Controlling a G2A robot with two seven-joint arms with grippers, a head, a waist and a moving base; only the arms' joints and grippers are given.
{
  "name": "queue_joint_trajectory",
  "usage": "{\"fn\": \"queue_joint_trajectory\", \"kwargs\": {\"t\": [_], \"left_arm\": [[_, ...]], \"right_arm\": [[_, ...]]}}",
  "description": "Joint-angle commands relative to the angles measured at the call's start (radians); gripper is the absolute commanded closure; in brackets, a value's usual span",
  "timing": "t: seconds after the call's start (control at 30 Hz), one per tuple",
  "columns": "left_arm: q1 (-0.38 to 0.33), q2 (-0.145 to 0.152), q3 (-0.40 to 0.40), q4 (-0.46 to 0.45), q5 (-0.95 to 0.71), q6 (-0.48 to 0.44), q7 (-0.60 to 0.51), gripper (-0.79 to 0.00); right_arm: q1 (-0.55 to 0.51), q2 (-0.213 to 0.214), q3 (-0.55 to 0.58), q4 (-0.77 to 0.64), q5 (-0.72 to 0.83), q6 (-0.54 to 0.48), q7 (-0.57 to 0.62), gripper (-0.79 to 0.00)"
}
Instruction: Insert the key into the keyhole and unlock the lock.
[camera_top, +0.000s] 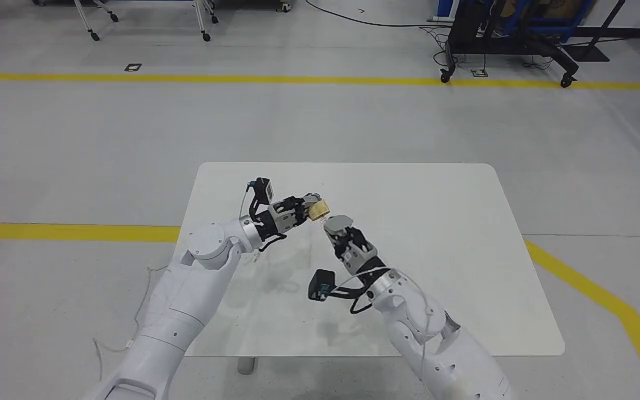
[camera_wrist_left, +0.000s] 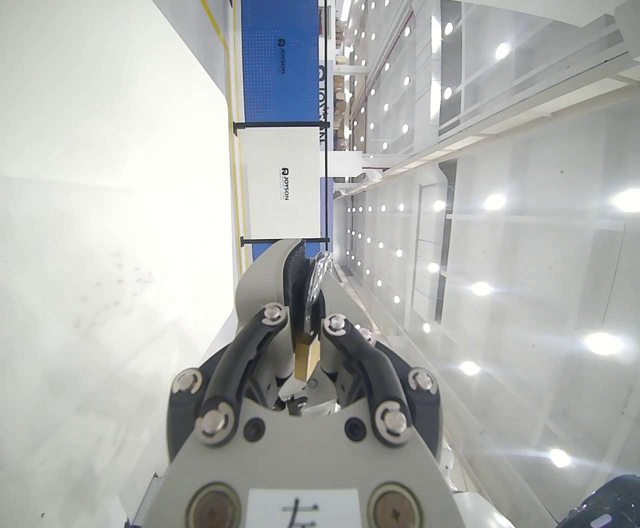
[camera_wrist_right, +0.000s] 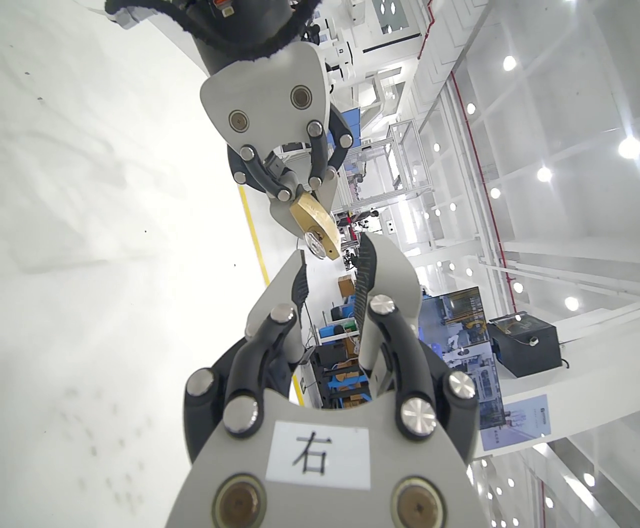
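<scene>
A brass padlock (camera_top: 318, 210) hangs above the white table (camera_top: 450, 250), and my left gripper (camera_top: 305, 208) is shut on its shackle. In the left wrist view the brass edge (camera_wrist_left: 306, 357) shows between the fingers (camera_wrist_left: 270, 290). A round silver piece (camera_wrist_right: 316, 245), which looks like the key's head, sticks out of the padlock (camera_wrist_right: 311, 215) toward my right gripper (camera_wrist_right: 334, 260). That gripper (camera_top: 338, 224) stands open just short of the silver piece, one fingertip on each side, with nothing held between them.
Both arms meet above the table's middle, left of centre. The floor around the table has yellow lines (camera_top: 90, 232). A dark wheeled frame (camera_top: 510, 45) and a cart (camera_top: 150, 15) stand far behind the table.
</scene>
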Motion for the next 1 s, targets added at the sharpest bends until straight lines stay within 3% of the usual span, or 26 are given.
{"fn": "queue_joint_trajectory", "kwargs": {"t": [0.0, 0.07, 0.27, 0.37, 0.4, 0.73, 0.97], "left_arm": [[0.000, 0.000, 0.000, 0.000, 0.003, 0.000, -0.001, 0.000], [0.000, 0.000, 0.000, 0.000, 0.006, -0.001, 0.000, 0.000], [0.000, 0.000, -0.001, -0.002, 0.011, -0.002, 0.001, 0.000], [-0.001, 0.001, -0.001, -0.002, 0.013, -0.003, 0.000, 0.000], [-0.001, 0.001, -0.001, -0.002, 0.014, -0.004, 0.001, 0.000], [0.001, 0.000, -0.001, -0.004, 0.015, -0.015, -0.009, 0.000], [0.008, 0.002, -0.009, -0.018, 0.008, -0.064, -0.026, 0.000]], "right_arm": [[0.009, -0.003, -0.003, 0.009, 0.011, -0.006, 0.006, -0.135], [0.017, -0.006, -0.005, 0.017, 0.022, -0.008, 0.010, -0.108], [0.031, -0.012, -0.008, 0.035, 0.052, -0.022, 0.007, -0.145], [0.036, -0.015, -0.008, 0.040, 0.064, -0.024, 0.006, -0.102], [0.037, -0.016, -0.008, 0.042, 0.070, -0.023, 0.004, -0.006], [0.039, -0.022, 0.004, 0.051, 0.139, -0.034, -0.020, 0.000], [0.042, -0.025, 0.046, 0.069, 0.397, -0.102, -0.159, 0.000]]}}
